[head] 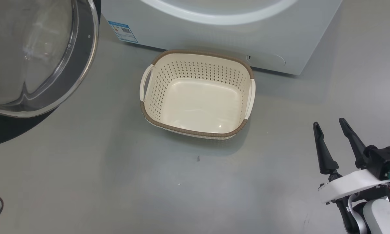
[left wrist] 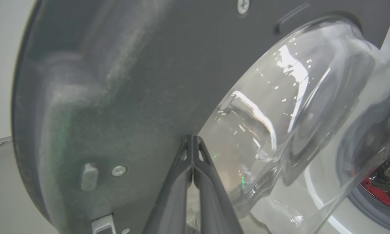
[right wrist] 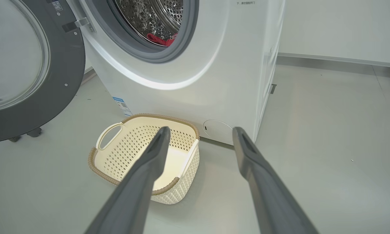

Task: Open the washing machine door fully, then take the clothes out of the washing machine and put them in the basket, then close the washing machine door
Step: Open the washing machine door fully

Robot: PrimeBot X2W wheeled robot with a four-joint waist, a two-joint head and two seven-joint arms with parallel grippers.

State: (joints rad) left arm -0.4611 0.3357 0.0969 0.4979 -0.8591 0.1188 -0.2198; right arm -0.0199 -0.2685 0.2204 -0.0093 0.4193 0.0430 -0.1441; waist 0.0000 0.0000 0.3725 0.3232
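Grey floor (head: 84, 182) all round, white washing machine (head: 279, 32) at the back of the head view. Its door (right wrist: 65, 65) hangs swung wide off the machine's left side, with the dark inner face and glass bowl (left wrist: 279, 113) turned outward. On the left gripper (left wrist: 192, 138) the fingers are pressed flat together with nothing between them. Tips sit right at the door's dark inner face, just beside the glass bowl; can't tell if they actually touch it. Red clothes (right wrist: 161, 39) lie in the drum (right wrist: 149, 16), at the bottom of the machine's mouth, well apart from both grippers. The left wrist view catches them through the door glass, off to the side of the left fingers. Cream basket (head: 195, 133) stands upright on the floor just in front of the machine, below the mouth, bare bottom showing. On the right gripper (head: 329, 123) the fingers are spread wide, gripping nothing. It hangs over the floor in front of the machine, off the basket's right side and apart from it, tips aimed at the machine's lower front. Blue sticker (head: 123, 31) is on the machine's lower front, left corner, near the basket's back-left.
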